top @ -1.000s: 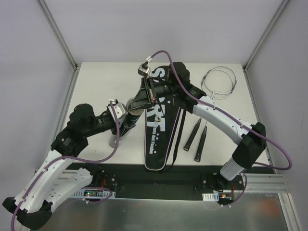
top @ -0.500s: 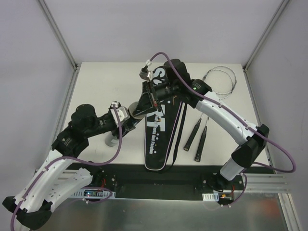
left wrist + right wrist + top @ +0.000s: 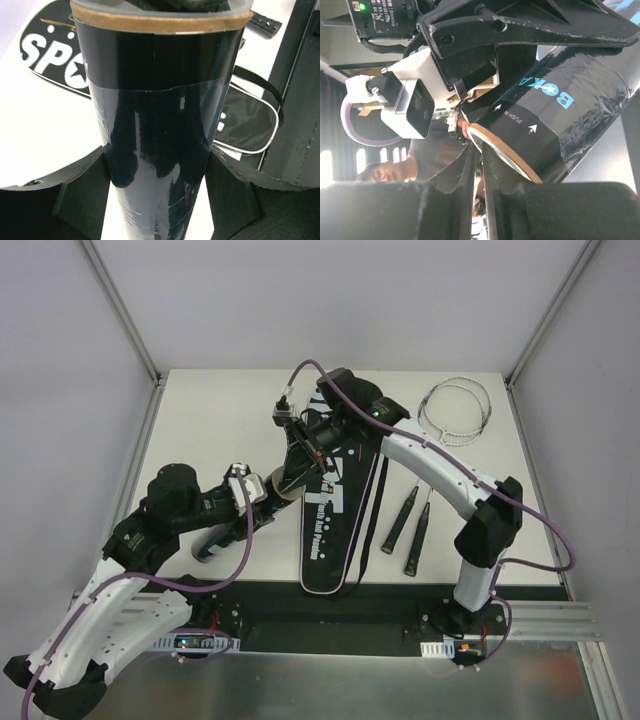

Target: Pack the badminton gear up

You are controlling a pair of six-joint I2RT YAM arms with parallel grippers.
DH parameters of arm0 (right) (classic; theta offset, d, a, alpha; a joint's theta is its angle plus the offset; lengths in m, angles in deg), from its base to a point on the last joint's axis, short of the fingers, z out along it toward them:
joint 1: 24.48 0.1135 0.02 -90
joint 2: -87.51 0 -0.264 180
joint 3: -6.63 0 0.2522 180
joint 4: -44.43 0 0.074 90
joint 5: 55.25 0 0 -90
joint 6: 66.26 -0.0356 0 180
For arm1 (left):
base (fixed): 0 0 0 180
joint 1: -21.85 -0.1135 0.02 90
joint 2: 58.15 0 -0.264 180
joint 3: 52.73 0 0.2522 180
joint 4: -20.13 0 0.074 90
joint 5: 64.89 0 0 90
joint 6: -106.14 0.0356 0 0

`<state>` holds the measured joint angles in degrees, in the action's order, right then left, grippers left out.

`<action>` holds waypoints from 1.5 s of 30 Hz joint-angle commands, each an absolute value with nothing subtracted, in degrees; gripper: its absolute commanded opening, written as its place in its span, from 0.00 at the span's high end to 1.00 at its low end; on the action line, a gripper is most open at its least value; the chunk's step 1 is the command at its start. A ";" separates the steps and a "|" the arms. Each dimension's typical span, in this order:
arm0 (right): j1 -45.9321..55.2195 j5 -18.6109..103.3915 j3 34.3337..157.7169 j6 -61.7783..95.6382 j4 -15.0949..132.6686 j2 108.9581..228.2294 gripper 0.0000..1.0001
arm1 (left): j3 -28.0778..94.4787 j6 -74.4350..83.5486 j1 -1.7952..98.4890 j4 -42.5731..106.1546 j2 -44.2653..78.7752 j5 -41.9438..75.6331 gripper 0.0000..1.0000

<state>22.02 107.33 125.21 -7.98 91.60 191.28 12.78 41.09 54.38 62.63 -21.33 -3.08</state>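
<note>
The tube [image 3: 160, 100] is clamped across its body by the left gripper [image 3: 157, 165], one matte black finger [image 3: 82, 200] pressed to each side. It is held clear of the table [image 3: 220, 420], left of the bag [image 3: 330, 525], with its open mouth pointed at the right gripper [image 3: 478, 155]. The tube is a glossy black cylinder wrapped in slightly wrinkled film, with a bare brown cardboard rim.

Just beyond it, the right gripper is set at that rim. Its jaws are drawn almost together with only a thin slit between them. Whether anything is pinched there cannot be told. No shuttlecocks can be made out, and the inside of the tube is hidden.

The bag is laid flat along the middle of the table. It is soft black fabric in a racket outline, edged in white piping and lettered in white, and a thin strap trails beside it.

The rackets [image 3: 401, 520] are left outside the bag, to its right. Their tapered black handles lie side by side, and their thin wire hoops reach the far right corner.

The task is judged to be at an early stage. The tube has not been closed or stowed, and neither racket has been bagged.
</note>
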 commanded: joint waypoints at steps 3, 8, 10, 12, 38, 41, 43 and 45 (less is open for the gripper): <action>28.69 101.89 123.39 -4.65 97.83 203.08 0.85 | 15.08 39.78 55.42 38.21 -22.47 -14.18 1.00; 31.06 103.13 126.56 -3.94 97.22 206.43 0.86 | 15.00 39.51 55.42 34.70 -22.03 -14.27 1.00; 31.59 102.69 126.48 -4.38 96.60 206.78 0.86 | 14.91 38.73 55.42 34.07 -21.77 -13.48 1.00; 31.94 102.51 125.69 -6.21 92.66 206.35 0.86 | 13.69 36.80 55.42 28.90 -21.85 -11.99 1.00; 30.19 92.78 108.91 -44.81 35.78 197.65 0.85 | 17.55 24.23 55.33 1.29 -13.94 6.11 1.00; 28.87 87.33 104.25 -43.32 34.82 193.88 0.85 | 17.89 23.09 55.42 0.76 -14.12 7.96 1.00; 28.95 85.65 105.28 -39.65 38.99 192.90 0.86 | 18.07 22.29 55.42 -0.64 -13.77 8.75 1.00; 29.22 84.50 106.35 -37.78 41.14 192.72 0.86 | 18.42 21.24 55.42 -1.70 -13.24 9.02 1.00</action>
<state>20.79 96.92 107.33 -45.62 34.38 190.47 14.07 28.87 54.01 60.05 -17.27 13.99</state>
